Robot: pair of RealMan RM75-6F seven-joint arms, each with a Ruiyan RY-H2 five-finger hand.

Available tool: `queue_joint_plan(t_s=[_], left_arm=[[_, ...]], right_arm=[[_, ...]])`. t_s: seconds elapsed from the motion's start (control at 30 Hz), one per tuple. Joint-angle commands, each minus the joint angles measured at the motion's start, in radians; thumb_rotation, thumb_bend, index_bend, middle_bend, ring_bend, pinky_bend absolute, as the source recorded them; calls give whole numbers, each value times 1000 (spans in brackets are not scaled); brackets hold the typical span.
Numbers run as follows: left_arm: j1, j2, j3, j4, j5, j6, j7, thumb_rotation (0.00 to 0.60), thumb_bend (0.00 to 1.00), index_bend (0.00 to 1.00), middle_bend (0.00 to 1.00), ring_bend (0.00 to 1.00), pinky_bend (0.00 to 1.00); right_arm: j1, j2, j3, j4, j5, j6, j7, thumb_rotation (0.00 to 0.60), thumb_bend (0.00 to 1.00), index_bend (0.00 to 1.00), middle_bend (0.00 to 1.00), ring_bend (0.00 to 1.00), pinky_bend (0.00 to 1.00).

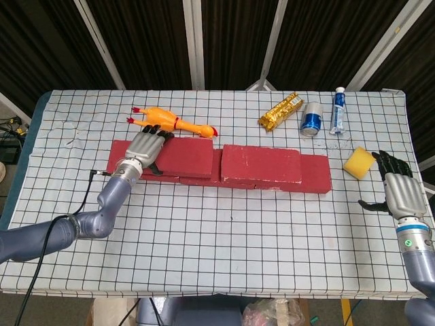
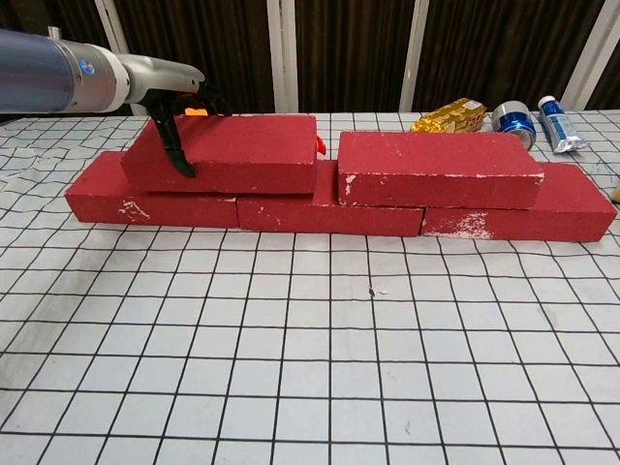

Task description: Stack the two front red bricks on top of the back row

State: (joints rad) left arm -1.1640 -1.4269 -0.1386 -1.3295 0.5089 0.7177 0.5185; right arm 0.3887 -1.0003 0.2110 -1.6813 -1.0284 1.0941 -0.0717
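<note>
- Your left hand grips the left brick at its left end, thumb down the front face and fingers over the top toward the back, so you can steer the block without lifting it.
- That brick sits on the back row, its right end just beside the right brick, with a narrow gap between them.
- The right brick already lies flat on the row, bridging a joint below. My reading is that both bricks are up and only closing the gap and letting go remain.
- Your right hand rests off to the side near the sponge, fingers apart and holding nothing, well clear of the stack.
- The bricks are long, square-edged blocks with a rough, grainy red face, chipped white along the edges. Expect them to drag on each other, not glide.
- The checked cloth under everything looks soft, so the bottom row may shift if you push hard.
- A rubber chicken lies just behind the left brick. Keep your fingers from catching it.
</note>
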Motion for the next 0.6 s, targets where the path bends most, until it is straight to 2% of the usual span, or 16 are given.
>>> queue_joint_plan(t_s=[0.03,0.6], left_arm=[[-5,-5,1,3,-1,1,1,600,65,305,292,16,36],[-32,-25,4,6,-43,18,24,600,37,300,286,16,36]], right_arm=[[0,1,0,1,1,-1,1,600,162,0,0,0,0],[-2,14,6,-6,3,2,3,600,162,0,0,0,0]])
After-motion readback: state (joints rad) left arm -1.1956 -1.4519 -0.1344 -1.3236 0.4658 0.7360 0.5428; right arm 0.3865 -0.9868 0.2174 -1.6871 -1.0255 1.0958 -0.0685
